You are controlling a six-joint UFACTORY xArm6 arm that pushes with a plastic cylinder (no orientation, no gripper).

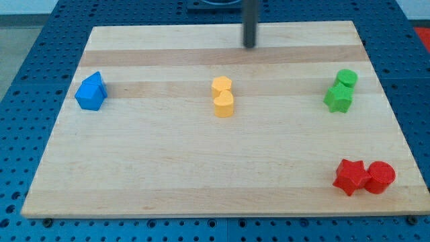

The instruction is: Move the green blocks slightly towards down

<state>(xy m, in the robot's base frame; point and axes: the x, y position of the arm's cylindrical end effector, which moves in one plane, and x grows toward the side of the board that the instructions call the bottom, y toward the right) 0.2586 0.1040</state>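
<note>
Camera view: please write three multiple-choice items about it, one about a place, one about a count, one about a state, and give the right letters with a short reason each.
1. Where are the green blocks on the board?
A. at the view's right
B. at the view's left
C. in the middle

2. How many red blocks are there?
A. one
B. two
C. four

3. How does my tip stand to the blocks?
A. it presses the blue blocks
B. it touches a red block
C. it touches no block

Answers:
1 A: the green pair sits near the right edge.
2 B: a red star and a red cylinder lie together at the bottom right.
3 C: my tip is near the view's top, above the yellow blocks and apart from them.
</note>
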